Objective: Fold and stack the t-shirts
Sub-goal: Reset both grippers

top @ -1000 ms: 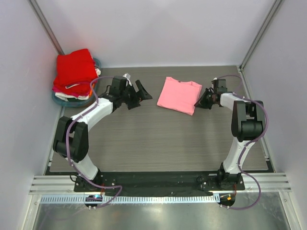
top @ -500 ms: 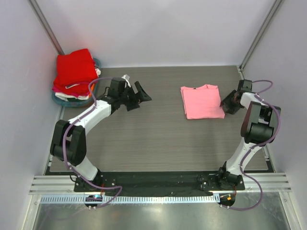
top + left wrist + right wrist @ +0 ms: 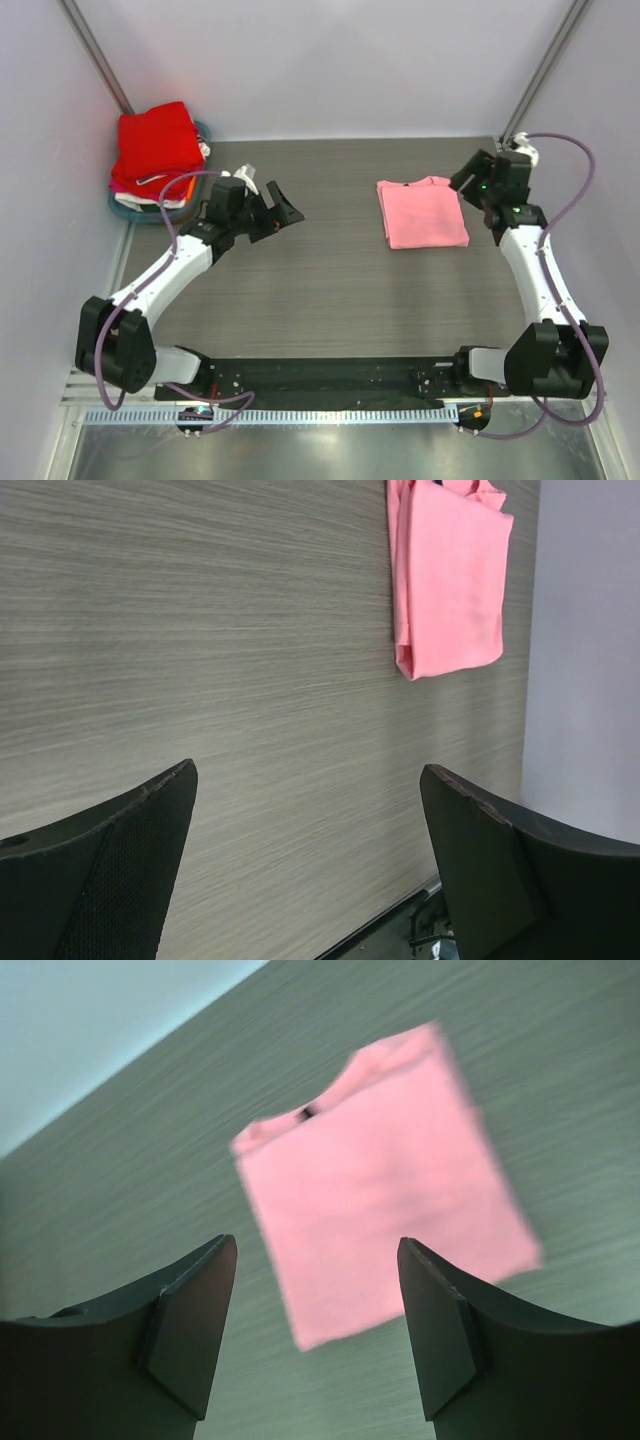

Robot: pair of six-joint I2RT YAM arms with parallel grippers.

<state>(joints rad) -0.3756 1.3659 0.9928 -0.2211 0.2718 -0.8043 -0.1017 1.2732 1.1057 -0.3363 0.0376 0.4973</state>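
Observation:
A folded light pink t-shirt [image 3: 422, 212] lies flat on the table at the right, neck toward the back wall. My right gripper [image 3: 466, 182] hovers open just off its back right corner, holding nothing. In the right wrist view the pink t-shirt [image 3: 385, 1185] lies below and ahead of the open gripper [image 3: 316, 1242], its black neck label [image 3: 306, 1113] showing. My left gripper [image 3: 278, 213] hangs open and empty over bare table left of centre. The left wrist view has its open gripper [image 3: 310, 770] far from the pink t-shirt [image 3: 445, 580]. A stack of folded t-shirts, bright red [image 3: 157, 140] on top, sits at the back left.
The stack rests on a shallow teal tray [image 3: 125, 210] in the back left corner. White walls close the table on three sides, with metal posts [image 3: 95, 50] at the back corners. The arm bases and a rail [image 3: 330, 375] run along the near edge.
My right gripper has opened, let go of the pink t-shirt after sliding it to the right, and risen toward the back. The left arm has drawn back slightly to the left.

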